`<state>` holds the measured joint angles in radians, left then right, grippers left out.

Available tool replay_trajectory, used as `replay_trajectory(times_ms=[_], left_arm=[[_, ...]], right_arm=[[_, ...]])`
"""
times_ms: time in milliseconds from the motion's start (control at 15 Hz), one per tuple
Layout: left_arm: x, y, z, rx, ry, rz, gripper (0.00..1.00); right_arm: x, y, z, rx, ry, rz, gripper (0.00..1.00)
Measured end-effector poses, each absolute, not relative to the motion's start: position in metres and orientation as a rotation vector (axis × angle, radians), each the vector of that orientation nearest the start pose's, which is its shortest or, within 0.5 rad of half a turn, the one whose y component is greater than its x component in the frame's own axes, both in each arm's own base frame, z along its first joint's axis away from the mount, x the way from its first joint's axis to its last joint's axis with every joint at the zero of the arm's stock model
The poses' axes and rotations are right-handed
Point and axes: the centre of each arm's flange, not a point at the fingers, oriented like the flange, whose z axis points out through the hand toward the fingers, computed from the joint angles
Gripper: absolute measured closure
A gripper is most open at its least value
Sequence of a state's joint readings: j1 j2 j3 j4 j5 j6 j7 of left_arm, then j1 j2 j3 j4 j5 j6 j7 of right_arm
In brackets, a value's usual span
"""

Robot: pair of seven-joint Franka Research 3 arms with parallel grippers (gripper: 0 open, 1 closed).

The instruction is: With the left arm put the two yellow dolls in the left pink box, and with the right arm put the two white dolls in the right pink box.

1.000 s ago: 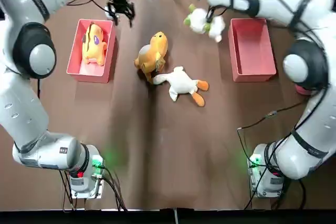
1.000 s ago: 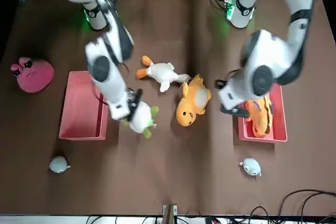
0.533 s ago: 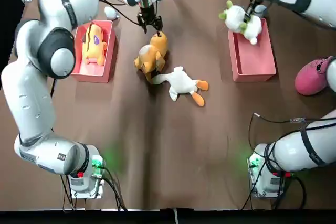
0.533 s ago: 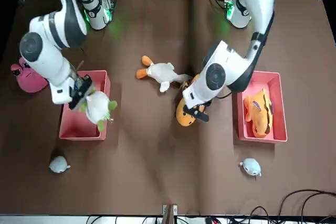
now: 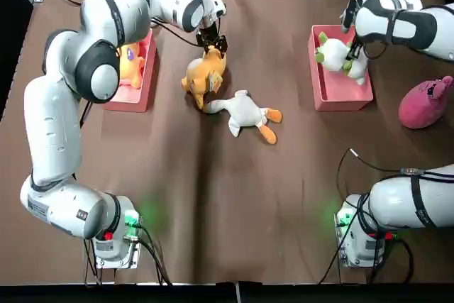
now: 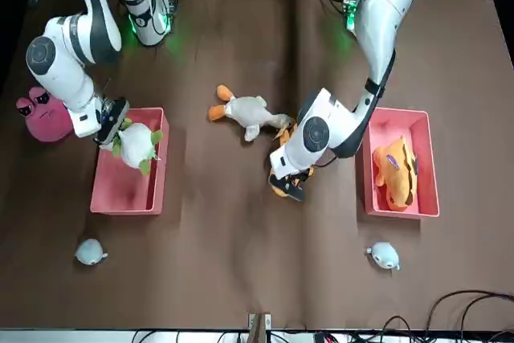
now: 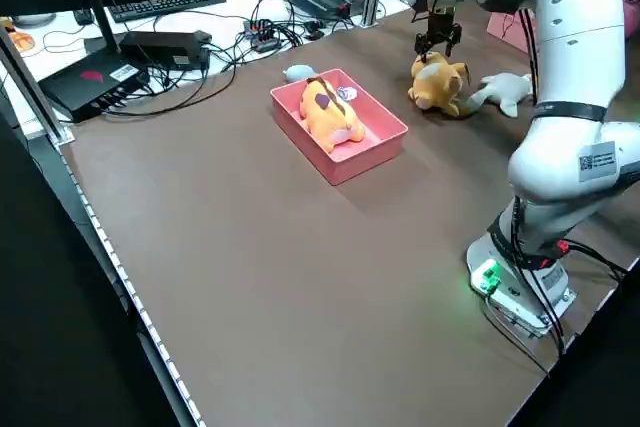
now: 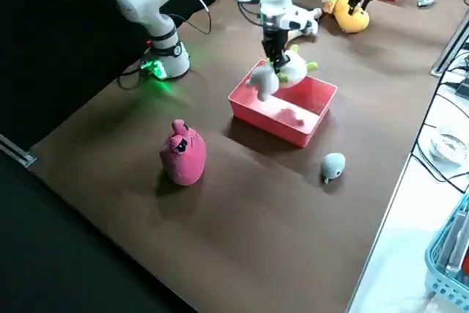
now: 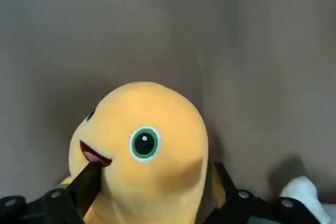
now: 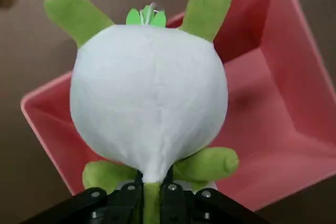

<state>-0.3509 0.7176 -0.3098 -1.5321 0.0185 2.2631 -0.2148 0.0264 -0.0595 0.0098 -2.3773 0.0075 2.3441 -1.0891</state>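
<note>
We see the white doll with green ears and limbs (image 10: 149, 93) hanging over the right pink box (image 5: 327, 94), its slim midsection clenched between the jaws of the right gripper (image 10: 157, 182), its round head beyond the fingertips. From the right side, we find doll and gripper above the rim.

Across the table, our view is of the lying yellow doll with green eyes (image 9: 147, 140), between the left gripper's (image 5: 212, 39) parted jaws: one finger in front of the mouth, the other beside the head. The jaws are released, spread wider than the head, and the doll is on the brown tabletop (image 5: 241, 204).

Touching that doll, the white doll with orange feet (image 5: 243, 111) lies on the table, outside both grippers. The second yellow doll (image 7: 330, 117) lies in the left pink box (image 7: 375, 152), well apart from the left jaws.

Farther out, we spot a pink plush with protruding eyes (image 8: 183, 153) on the outer side of the right box. Two small pale-blue plushes (image 6: 91, 252) sit on the table, one near each box. Beyond the table's edge we see a keyboard (image 7: 167, 4) and tangled cables (image 7: 235, 52).
</note>
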Motion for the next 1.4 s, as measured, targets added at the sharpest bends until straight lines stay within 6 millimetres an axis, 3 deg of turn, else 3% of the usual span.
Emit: replay_trajectory(times_ms=[200, 267, 400, 533, 800, 933, 1067, 1200, 1400], left_arm=[[0.590, -0.401, 0.234, -3.259, 0.652, 0.036, 0.08], [0.593, -0.397, 0.219, -3.250, 0.685, 0.031, 0.21], [0.594, -0.398, 0.218, -3.253, 0.694, 0.020, 0.41], [0.596, -0.398, 0.222, -3.256, 0.693, 0.008, 0.58], [0.601, -0.389, 0.230, -3.248, 0.669, 0.042, 0.90], [0.600, -0.383, 0.241, -3.227, 0.653, 0.103, 1.00], [0.601, -0.372, 0.257, -3.207, 0.608, 0.168, 1.00], [0.601, -0.360, 0.279, -3.187, 0.565, 0.223, 1.00], [0.600, -0.336, 0.330, -3.145, 0.513, 0.280, 1.00]], right_arm=[[0.478, 0.003, 0.327, -2.651, -1.692, -0.023, 0.88], [0.472, -0.002, 0.318, -2.653, -1.689, -0.020, 0.87], [0.466, -0.001, 0.310, -2.644, -1.687, 0.001, 0.84], [0.461, 0.000, 0.304, -2.634, -1.689, 0.018, 0.70], [0.462, 0.002, 0.304, -2.632, -1.694, 0.016, 0.31], [0.464, 0.003, 0.308, -2.632, -1.699, 0.010, 0.12], [0.469, 0.005, 0.317, -2.623, -1.702, 0.026, 0.00], [0.478, 0.011, 0.334, -2.607, -1.706, 0.048, 0.00], [0.487, 0.035, 0.363, -2.623, -1.637, 0.105, 0.00]])
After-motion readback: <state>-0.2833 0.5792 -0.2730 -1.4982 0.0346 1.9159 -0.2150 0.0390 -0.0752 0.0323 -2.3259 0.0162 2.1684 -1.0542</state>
